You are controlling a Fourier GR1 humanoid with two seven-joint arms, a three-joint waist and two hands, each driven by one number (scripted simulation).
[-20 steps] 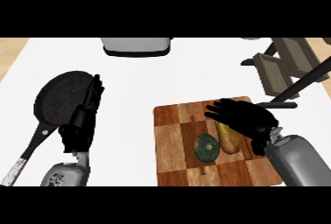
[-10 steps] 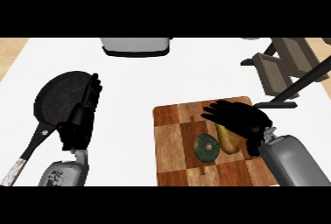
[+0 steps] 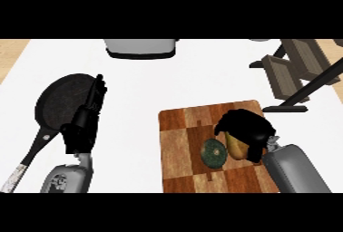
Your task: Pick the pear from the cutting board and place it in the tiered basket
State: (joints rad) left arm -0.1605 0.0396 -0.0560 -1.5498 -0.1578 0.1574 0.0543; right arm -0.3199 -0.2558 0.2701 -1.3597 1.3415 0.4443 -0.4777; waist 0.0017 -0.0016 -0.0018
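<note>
A yellow-brown pear (image 3: 236,146) lies on the wooden cutting board (image 3: 184,136) at the lower right of the counter. My right hand (image 3: 249,128) covers it from above, fingers curled round its top and right side, so only the pear's lower left part shows. The tiered basket (image 3: 295,68), a dark frame with brown wooden trays, stands at the far right edge. My left hand (image 3: 84,124) rests open at the left, fingers straight and pointing away over the pan.
A dark green round fruit (image 3: 215,153) sits on the board just left of the pear. A black frying pan (image 3: 60,99) with a long handle lies at the left. A grey and white appliance (image 3: 140,47) stands at the back.
My right hand has drawn in over the pear and its fingers have curled down round it. The pear, the board and my left hand stay where they were.
</note>
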